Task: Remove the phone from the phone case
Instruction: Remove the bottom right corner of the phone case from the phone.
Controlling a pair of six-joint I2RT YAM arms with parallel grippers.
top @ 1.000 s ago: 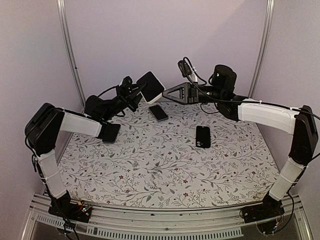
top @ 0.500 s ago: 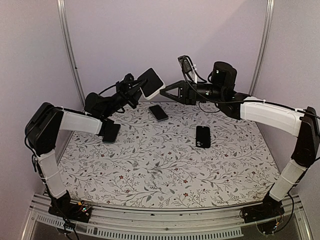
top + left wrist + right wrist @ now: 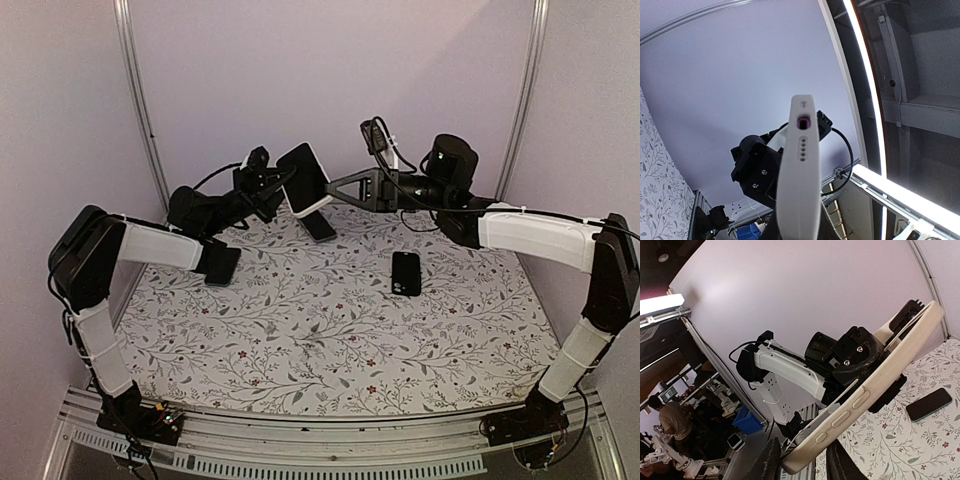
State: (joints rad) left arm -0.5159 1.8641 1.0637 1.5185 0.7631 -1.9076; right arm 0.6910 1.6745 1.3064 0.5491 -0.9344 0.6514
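My left gripper (image 3: 281,186) is shut on the white phone case (image 3: 314,196), holding it up in the air over the back of the table. The phone (image 3: 300,164) sits in it as a dark face. In the left wrist view the case (image 3: 800,170) stands end-on, its port and speaker holes toward me, and hides my fingers. My right gripper (image 3: 329,188) meets the case from the right. In the right wrist view its jaws (image 3: 802,466) are open, one either side of the lower end of the case (image 3: 875,382). The side buttons face the camera.
Three loose dark phones lie on the floral cloth (image 3: 330,340): one (image 3: 320,228) right under the held case, one (image 3: 406,272) to the right of the middle, one (image 3: 220,265) beneath my left forearm. The purple back wall stands close behind both grippers.
The left gripper has barely moved; the case only sits a little more upright. The right gripper's jaws have opened and now straddle the case's end.
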